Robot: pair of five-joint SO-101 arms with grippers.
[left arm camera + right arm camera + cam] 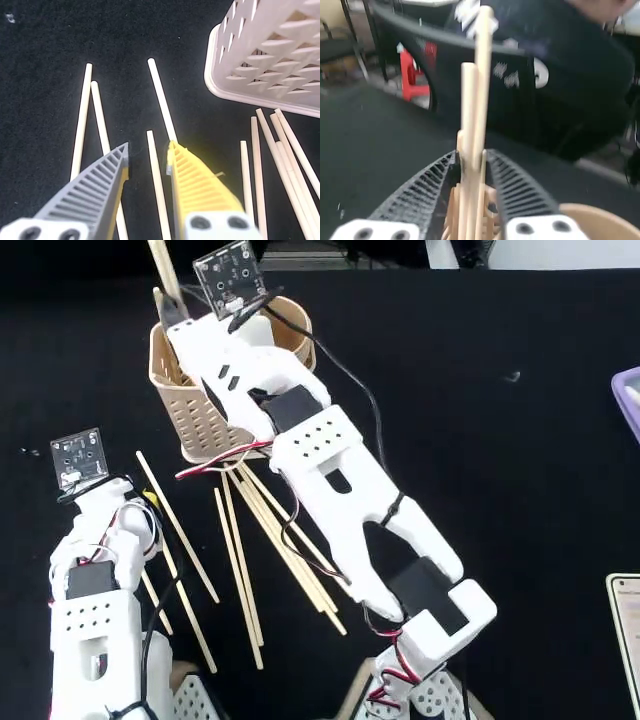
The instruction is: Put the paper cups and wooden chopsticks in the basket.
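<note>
The beige perforated basket (195, 410) stands at the table's back left, its wall close by in the left wrist view (270, 65). A brown paper cup (297, 335) sits inside it, its rim in the right wrist view (592, 220). Over the basket's far side, my right gripper (172, 312) is shut on a few wooden chopsticks (482, 75) that stand upright. Several loose chopsticks (280, 540) lie on the black table in front of the basket. My left gripper (148, 147) hangs open just above them, one chopstick (157, 185) between its grey and yellow fingers.
A purple container's edge (628, 400) and a white card (625, 630) lie at the table's right border. The right arm (340, 490) stretches diagonally across the middle of the table above some of the loose chopsticks.
</note>
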